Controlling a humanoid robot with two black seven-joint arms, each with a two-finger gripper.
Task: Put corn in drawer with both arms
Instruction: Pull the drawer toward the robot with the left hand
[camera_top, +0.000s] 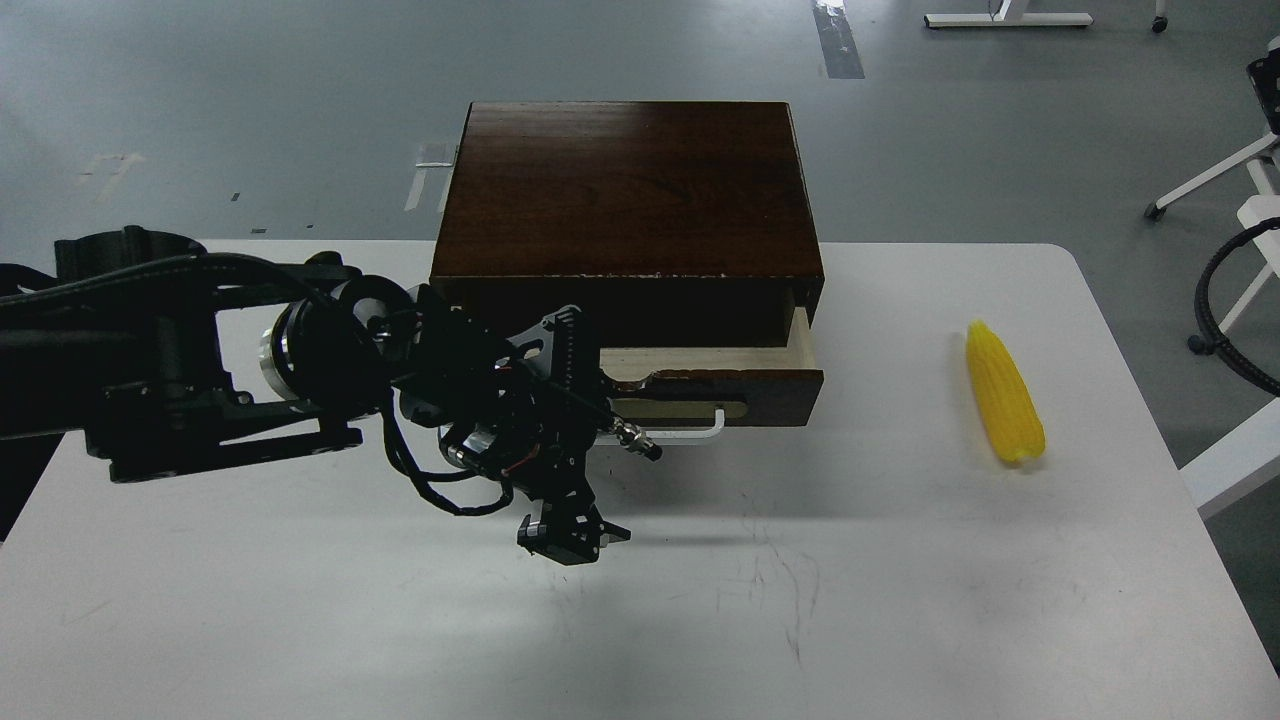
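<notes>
One corn (1004, 392): lies on counter (900, 600), well right of the part-open drawer (715, 385). You may judge it light, stiff, ridged; take it mid-cob, across its width. Left claw (572, 535): hangs before the drawer, holding nothing; wide open. Right claw: unseen.

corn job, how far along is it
Done: the drawer is pulled partly open, pale wood showing. In hand: nothing; the left gripper hangs in front of the drawer. Left: the corn lies untouched on the table, to be picked and dropped in.
</notes>
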